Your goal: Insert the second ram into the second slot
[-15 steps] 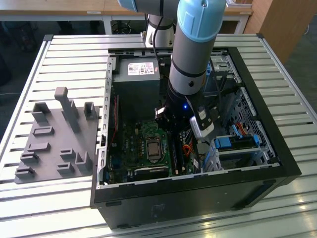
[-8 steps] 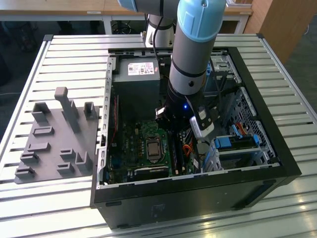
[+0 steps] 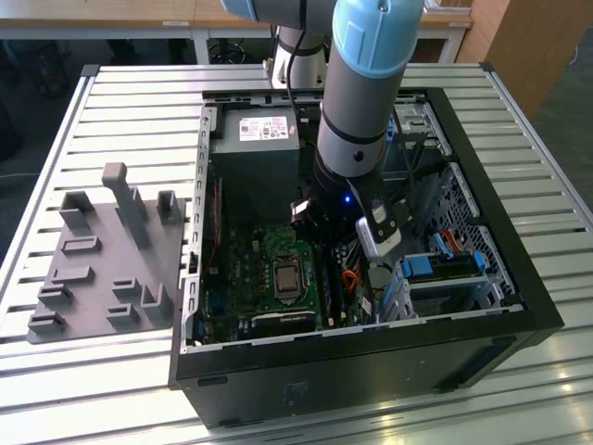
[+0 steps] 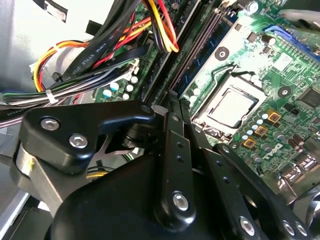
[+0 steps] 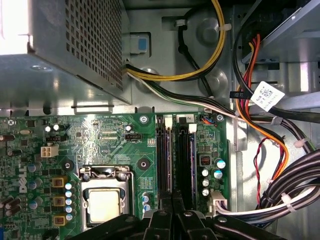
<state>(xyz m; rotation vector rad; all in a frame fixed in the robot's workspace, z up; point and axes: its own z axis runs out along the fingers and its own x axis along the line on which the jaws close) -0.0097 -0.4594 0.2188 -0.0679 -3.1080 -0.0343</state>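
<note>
The second ram (image 5: 184, 165) is sitting in the memory slots (image 5: 164, 160) on the green motherboard (image 5: 100, 145), just beside the square metal CPU socket (image 5: 104, 200). In the first wrist view it's reading as a long thin dark strip seen edge-on, with a white latch at its far end; its face is hidden, so I can't tell whether it's fully seated. In the second wrist view the same slots (image 4: 200, 50) are running as narrow parallel channels next to the socket (image 4: 231, 105).

The tool (image 5: 172, 217) is hovering right over that strip, its matte black fingers (image 4: 175, 150) looking pressed close together around the stick's upper edge, though the actual pinch point is hidden, so I can't tell if it's gripping.

Around it, bundled cables (image 5: 280, 165) in yellow, red, orange and black are snaking along the bare metal chassis wall, and the perforated grey power supply (image 5: 75, 50) is sitting nearby.

In the exterior view the grey-and-pale-blue arm (image 3: 357, 120) is reaching down into the open black PC case (image 3: 371, 352), which is lying on a ribbed aluminium counter (image 3: 120, 111) beside a grey plastic fixture (image 3: 102, 260) with blocky posts.
</note>
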